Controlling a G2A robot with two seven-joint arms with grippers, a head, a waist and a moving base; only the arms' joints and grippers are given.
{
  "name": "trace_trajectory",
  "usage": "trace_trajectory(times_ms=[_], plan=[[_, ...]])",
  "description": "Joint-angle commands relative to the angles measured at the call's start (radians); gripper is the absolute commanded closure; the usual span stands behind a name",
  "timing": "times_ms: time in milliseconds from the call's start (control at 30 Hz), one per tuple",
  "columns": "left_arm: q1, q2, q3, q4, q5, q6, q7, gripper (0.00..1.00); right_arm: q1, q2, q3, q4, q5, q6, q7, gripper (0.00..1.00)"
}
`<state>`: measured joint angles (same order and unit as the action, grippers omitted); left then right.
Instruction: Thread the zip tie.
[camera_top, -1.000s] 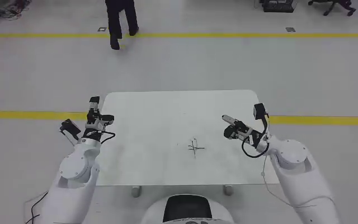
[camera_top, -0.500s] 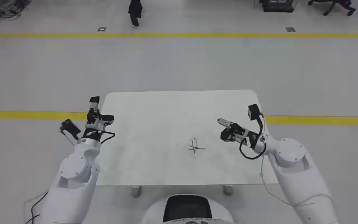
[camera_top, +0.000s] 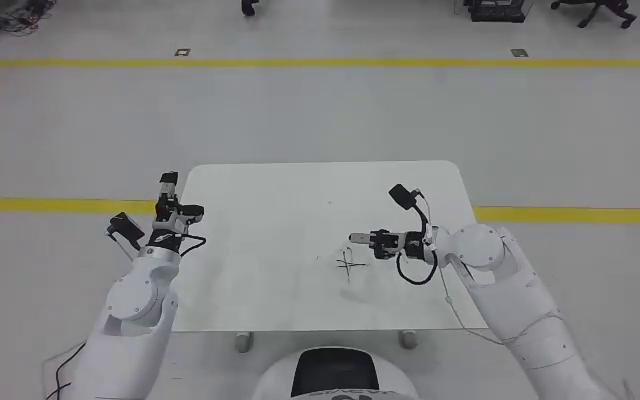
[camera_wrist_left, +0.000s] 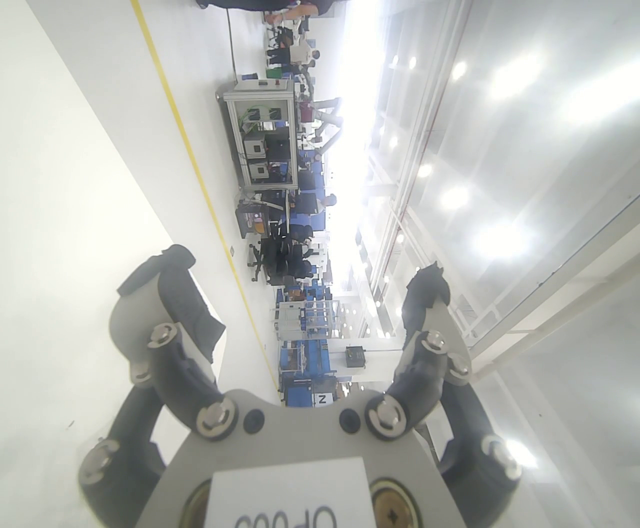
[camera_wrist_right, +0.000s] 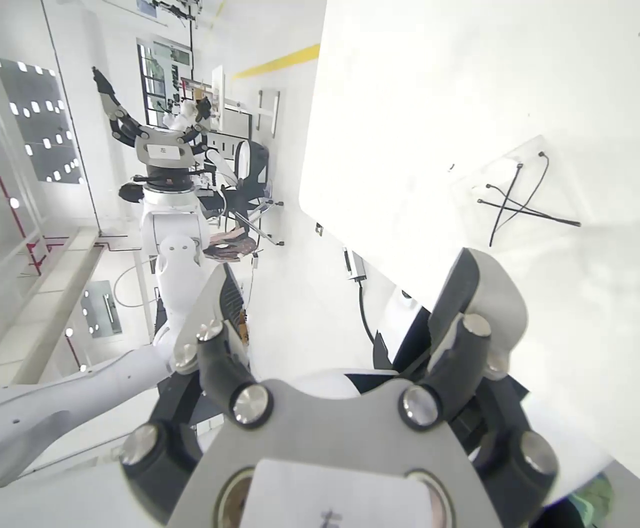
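Note:
Thin black zip ties (camera_top: 347, 263) lie crossed on the white table (camera_top: 260, 220), a little in front of its middle. In the right wrist view the zip ties (camera_wrist_right: 520, 202) rest on what looks like a clear sheet (camera_wrist_right: 560, 150). My right gripper (camera_top: 357, 239) hovers just behind and to the right of them, open and holding nothing; its fingers (camera_wrist_right: 465, 285) stand wide apart. My left gripper (camera_top: 167, 185) is at the table's left edge, far from the ties, pointing level and open (camera_wrist_left: 300, 280), also seen from the right wrist as the left gripper (camera_wrist_right: 155, 115).
The tabletop around the ties is bare white, with only the front edge fairly close. Yellow floor lines (camera_top: 320, 63) run behind and beside the table.
My right arm has swung in from the table's right edge toward its middle, bringing its gripper close to the zip ties. The left arm has not moved.

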<state>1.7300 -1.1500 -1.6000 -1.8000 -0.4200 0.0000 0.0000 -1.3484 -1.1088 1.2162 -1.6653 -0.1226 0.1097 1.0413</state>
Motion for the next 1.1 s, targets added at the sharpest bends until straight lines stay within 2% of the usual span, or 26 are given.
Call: trace_trajectory(times_ms=[0, 100, 133, 267, 400, 467, 533, 833, 900, 933, 1000, 1067], plan=[[0.000, 0.000, 0.000, 0.000, 0.000, 0.000, 0.000, 0.00, 0.000, 0.000, 0.000, 0.000, 0.000, 0.000, 0.000, 0.00], [0.000, 0.000, 0.000, 0.000, 0.000, 0.000, 0.000, 0.00, 0.004, 0.000, -0.014, -0.015, -0.026, -0.010, 0.009, 0.00], [0.000, 0.000, 0.000, 0.000, 0.000, 0.000, 0.000, 0.00, 0.017, 0.001, -0.034, -0.022, -0.064, -0.011, 0.027, 0.00], [0.000, 0.000, 0.000, 0.000, 0.000, 0.000, 0.000, 0.00, 0.092, 0.001, -0.101, -0.024, -0.179, 0.054, 0.117, 0.00], [0.000, 0.000, 0.000, 0.000, 0.000, 0.000, 0.000, 0.00, 0.189, -0.008, -0.209, 0.007, -0.296, 0.126, 0.227, 0.00], [0.000, 0.000, 0.000, 0.000, 0.000, 0.000, 0.000, 0.00, 0.239, -0.021, -0.270, 0.026, -0.334, 0.166, 0.241, 0.00], [0.000, 0.000, 0.000, 0.000, 0.000, 0.000, 0.000, 0.00, 0.273, -0.031, -0.326, 0.049, -0.359, 0.166, 0.266, 0.00], [0.000, 0.000, 0.000, 0.000, 0.000, 0.000, 0.000, 0.00, 0.273, -0.031, -0.326, 0.049, -0.359, 0.166, 0.266, 0.00], [0.000, 0.000, 0.000, 0.000, 0.000, 0.000, 0.000, 0.00, 0.273, -0.030, -0.330, 0.051, -0.393, 0.165, 0.245, 0.00], [0.000, 0.000, 0.000, 0.000, 0.000, 0.000, 0.000, 0.00, 0.271, -0.029, -0.351, 0.048, -0.467, 0.177, 0.230, 0.00], [0.000, 0.000, 0.000, 0.000, 0.000, 0.000, 0.000, 0.00, 0.289, -0.031, -0.393, 0.046, -0.556, 0.213, 0.264, 0.00], [0.000, 0.000, 0.000, 0.000, 0.000, 0.000, 0.000, 0.00, 0.316, -0.041, -0.427, 0.071, -0.587, 0.230, 0.288, 0.00]])
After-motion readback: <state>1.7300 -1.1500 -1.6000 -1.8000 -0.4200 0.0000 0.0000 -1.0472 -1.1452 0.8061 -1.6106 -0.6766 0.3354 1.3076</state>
